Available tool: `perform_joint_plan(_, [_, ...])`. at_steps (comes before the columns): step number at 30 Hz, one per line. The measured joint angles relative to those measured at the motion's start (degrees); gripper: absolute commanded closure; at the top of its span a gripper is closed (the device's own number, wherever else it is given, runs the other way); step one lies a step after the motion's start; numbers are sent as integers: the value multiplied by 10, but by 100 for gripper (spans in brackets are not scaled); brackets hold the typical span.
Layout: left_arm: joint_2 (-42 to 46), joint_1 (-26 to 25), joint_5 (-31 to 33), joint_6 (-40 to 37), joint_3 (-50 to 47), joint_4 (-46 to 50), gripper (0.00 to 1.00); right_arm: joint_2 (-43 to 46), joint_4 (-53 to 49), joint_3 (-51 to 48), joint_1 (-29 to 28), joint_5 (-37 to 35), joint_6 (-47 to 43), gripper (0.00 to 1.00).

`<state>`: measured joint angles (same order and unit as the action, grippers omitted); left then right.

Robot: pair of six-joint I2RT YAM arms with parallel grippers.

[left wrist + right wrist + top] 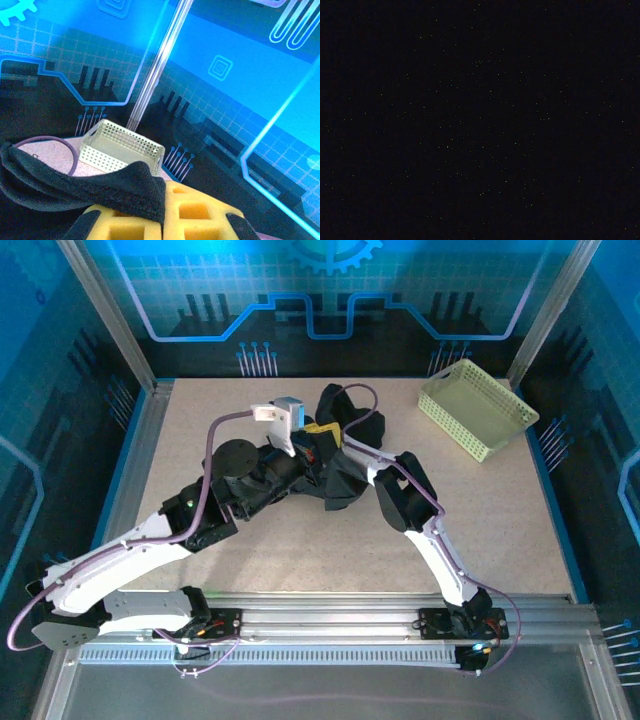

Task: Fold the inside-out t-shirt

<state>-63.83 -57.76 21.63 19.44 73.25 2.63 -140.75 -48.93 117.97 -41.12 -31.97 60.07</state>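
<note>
Left arm [130, 550]: stretched from the near-left base diagonally toward the middle of the tabletop [300, 560], raised high, forearm rising at the end.
Left wrist [285, 412]: lifted and tipped upward, facing away from the bases.
Left gripper [164, 212]: yellow fingers [200, 215] pressed together, pinching a fold of the t-shirt [100, 182].
Right arm [440, 555]: leaning from the near-right base up and leftward, elbow bent sharply.
Right gripper [350, 455]: sunk into dark cloth; jaw spacing unreadable.

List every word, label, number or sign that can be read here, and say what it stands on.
No readable text anywhere.
Backdrop wall: a gear symbol and circuit-line graphics, with no letters or numbers.
t-shirt and basket: no print or label visible.
Right wrist view: too dark to read anything.
</note>
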Motion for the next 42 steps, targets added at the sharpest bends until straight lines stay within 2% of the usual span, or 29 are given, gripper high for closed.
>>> perform_joint_plan(3, [10, 10, 16, -1, -11, 1, 100, 16, 25, -32, -1, -1, -2, 89])
perform_joint_plan(5, [18, 20, 28, -2, -16, 3, 100, 37, 46, -72, -1, -5, -4, 99])
perform_joint_plan(12, [45, 92, 63, 0, -30, 34, 100, 151, 176, -272, -1, 7, -23, 100])
perform_joint_plan(20, [28, 241, 69, 11, -44, 100, 100, 256, 301, -443, -31, 38, -84, 100])
perform_joint_plan(25, [-43, 347, 19, 28, -70, 133, 100, 358, 378, -550, -47, 64, -117, 100])
perform_joint_plan(31, [-168, 407, -66, 38, -89, 166, 97, 463, 455, -619, -46, 103, -147, 100])
perform_joint_plan(33, [-210, 408, -93, 38, -90, 172, 93, 483, 471, -626, -46, 120, -154, 100])
perform_joint_plan(38, [-260, 407, -143, 38, -108, 177, 71, 511, 510, -629, -43, 182, -167, 100])
perform_joint_plan(40, [-262, 405, -153, 29, -116, 178, 61, 520, 523, -630, -40, 206, -170, 100])
perform_joint_plan(42, [-246, 397, -159, 11, -139, 161, 42, 527, 533, -630, -38, 224, -175, 100])
